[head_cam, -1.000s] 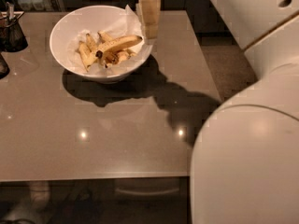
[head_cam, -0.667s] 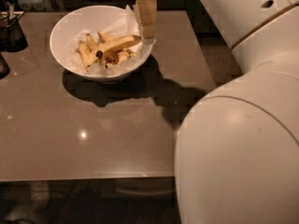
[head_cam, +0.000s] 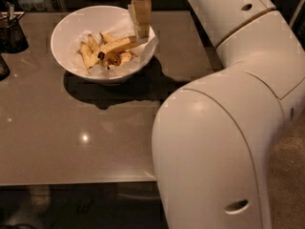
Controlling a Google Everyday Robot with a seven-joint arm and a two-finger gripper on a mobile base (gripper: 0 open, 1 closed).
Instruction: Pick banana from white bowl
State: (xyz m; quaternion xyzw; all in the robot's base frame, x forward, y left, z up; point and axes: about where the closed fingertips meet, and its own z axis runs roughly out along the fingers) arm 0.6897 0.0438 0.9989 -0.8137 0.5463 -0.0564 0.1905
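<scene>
The white bowl (head_cam: 71, 27) stands at the back of the table, lined with crumpled white paper. Several bananas lie in it. The longest banana (head_cam: 116, 45) lies across the middle, yellow with a dark stem tip on its left end. Shorter, browner bananas (head_cam: 87, 56) lie to its left and under it. My gripper (head_cam: 141, 31) hangs down from the top of the view, above the bowl's right side. Its tip is over the right end of the long banana. The banana rests in the bowl.
A dark container (head_cam: 12, 32) stands at the table's far left edge. My large white arm (head_cam: 224, 128) fills the right half of the view and covers the table's right front. The grey table (head_cam: 71, 137) reaches to the front edge at the bottom.
My gripper has moved left from the bowl's right rim to over the long banana's right end. The arm has swung further into view. The bananas and the bowl have not moved.
</scene>
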